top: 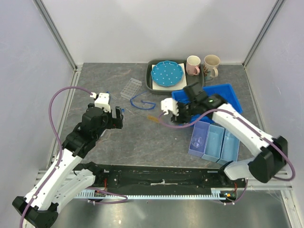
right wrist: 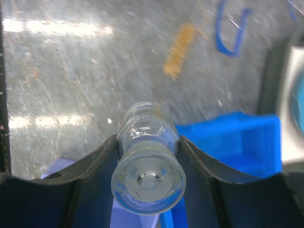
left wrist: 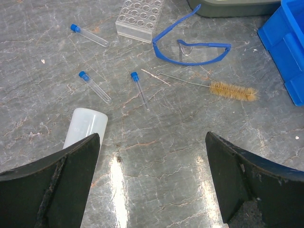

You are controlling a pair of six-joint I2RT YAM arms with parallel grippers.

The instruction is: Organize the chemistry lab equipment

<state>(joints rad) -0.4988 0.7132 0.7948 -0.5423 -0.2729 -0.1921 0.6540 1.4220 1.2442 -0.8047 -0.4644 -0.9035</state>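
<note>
My right gripper (right wrist: 148, 142) is shut on a small clear glass flask (right wrist: 148, 164), held base towards the camera above the near-left corner of the blue bin (right wrist: 237, 137). In the top view it (top: 176, 116) hovers at the bin's left edge (top: 223, 92). My left gripper (left wrist: 152, 180) is open and empty above bare table. Ahead of it lie three blue-capped tubes (left wrist: 95, 87) (left wrist: 139, 89) (left wrist: 89, 35), a clear test-tube rack (left wrist: 140, 16), a tube brush (left wrist: 232, 90) and a translucent white bottle (left wrist: 85, 126) beside its left finger.
Blue safety glasses (left wrist: 190, 45) lie between the rack and the brush. Three pale blue small bins (top: 213, 140) stand in front of the blue bin. A dark tray (top: 151, 83) with a blue dotted plate and two mugs (top: 193, 65) (top: 212, 65) is at the back.
</note>
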